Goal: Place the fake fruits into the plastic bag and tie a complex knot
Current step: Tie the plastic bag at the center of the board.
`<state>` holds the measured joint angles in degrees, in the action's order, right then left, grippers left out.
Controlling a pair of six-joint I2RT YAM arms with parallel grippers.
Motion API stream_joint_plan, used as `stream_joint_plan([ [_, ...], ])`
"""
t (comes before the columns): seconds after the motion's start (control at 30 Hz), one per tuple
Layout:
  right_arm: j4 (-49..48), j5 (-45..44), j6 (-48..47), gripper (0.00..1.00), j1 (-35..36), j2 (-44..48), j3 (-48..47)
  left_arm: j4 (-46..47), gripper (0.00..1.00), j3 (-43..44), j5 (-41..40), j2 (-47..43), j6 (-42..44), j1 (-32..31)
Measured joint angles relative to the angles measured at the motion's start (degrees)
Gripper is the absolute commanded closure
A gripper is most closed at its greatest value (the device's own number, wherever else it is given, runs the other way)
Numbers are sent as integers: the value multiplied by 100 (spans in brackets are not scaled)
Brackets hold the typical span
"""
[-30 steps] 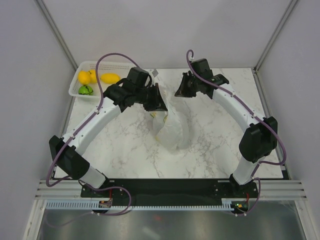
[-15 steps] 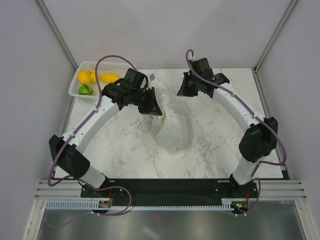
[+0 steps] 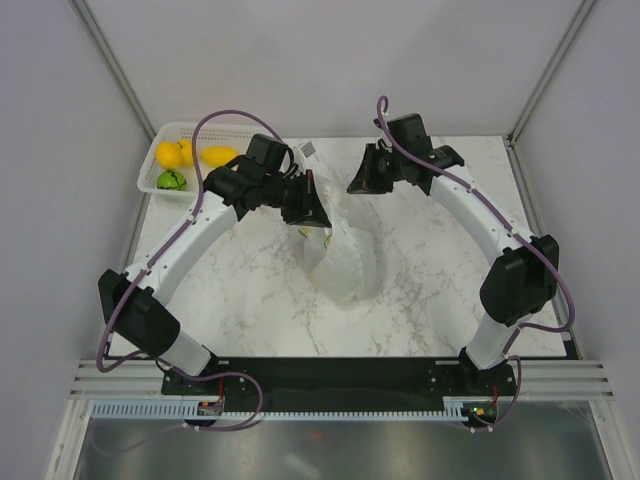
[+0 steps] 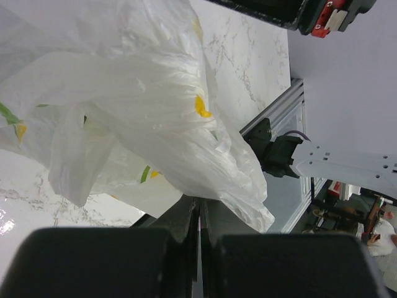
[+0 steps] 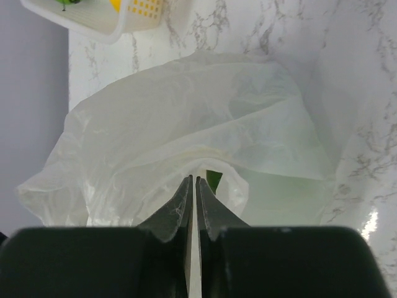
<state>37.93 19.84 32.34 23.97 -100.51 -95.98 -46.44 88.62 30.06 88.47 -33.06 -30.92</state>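
Four fake fruits are lying in the white basket [image 3: 146, 172] at the far left corner of the marble table [image 3: 250, 290]: three yellow ones [image 3: 220, 156] along its far side and a green one [image 3: 171, 180] at its near end. The plastic bag [image 3: 345, 265] is standing out on the table, well apart from the basket, between the two arms. Its long axis is running from the far end, drawn up between the grippers, down to the rounded near end resting on the marble and leaning slightly right.

The left gripper [image 3: 318, 208] is clamping the bag's film, its fingers pressed flat together. The right gripper [image 3: 358, 186] is showing fingers all but together, only a hairline slit between them, their tips meeting the bag's folded rim; whether any film is caught there I cannot tell.

Something green [image 5: 214, 180] is showing through the film just past the right fingertips, but it could be fruit or printed leaf. The folds are hiding the bag's inside, and the arms are covering its far end from above.
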Motion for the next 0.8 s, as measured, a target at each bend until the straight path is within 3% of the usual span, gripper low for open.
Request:
stream_joint_plan([
  [0.17, -284, 706, 98, 77, -127, 76, 363, 229, 98, -26, 216, 2, 2, 33],
  [0.5, -1176, 1895, 546, 75, -271, 177, 979, 651, 98, -83, 658, 162, 13, 155],
  [0.8, -1423, 2046, 640, 76, -271, 199, 997, 686, 98, -181, 804, 208, -44, 170],
])
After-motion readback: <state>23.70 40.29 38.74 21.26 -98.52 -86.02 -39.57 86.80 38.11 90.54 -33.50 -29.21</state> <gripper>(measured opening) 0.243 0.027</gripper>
